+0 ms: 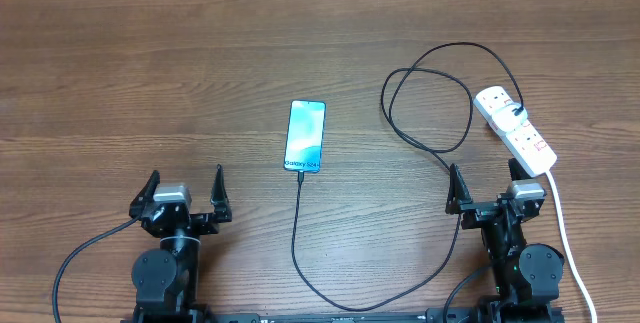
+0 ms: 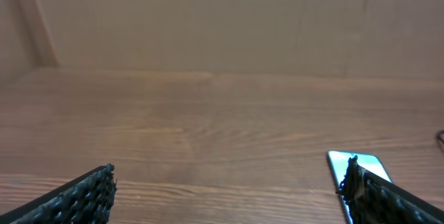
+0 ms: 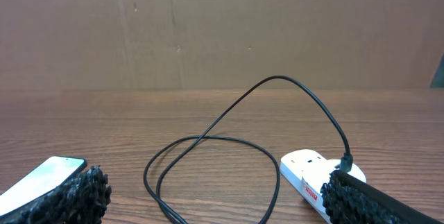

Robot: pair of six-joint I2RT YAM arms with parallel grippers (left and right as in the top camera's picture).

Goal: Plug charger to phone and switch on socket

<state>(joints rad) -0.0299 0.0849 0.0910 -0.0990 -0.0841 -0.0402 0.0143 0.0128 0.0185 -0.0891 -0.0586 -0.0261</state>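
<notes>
The phone lies flat at the table's middle, its blue-cyan screen lit, dark text at its near short edge. The charger is a thin black cable. Its tip sits in the phone's near edge. It runs toward me, curves right past my right arm, loops, and ends in a plug in the socket, a white power strip at the right. My left gripper is open and empty, left of and nearer than the phone. My right gripper is open and empty, just short of the socket and cable loops.
The socket's thick white cord runs down the right side past my right arm to the near edge. The phone's corner also shows at the left in the right wrist view. A brown cardboard wall stands behind the table.
</notes>
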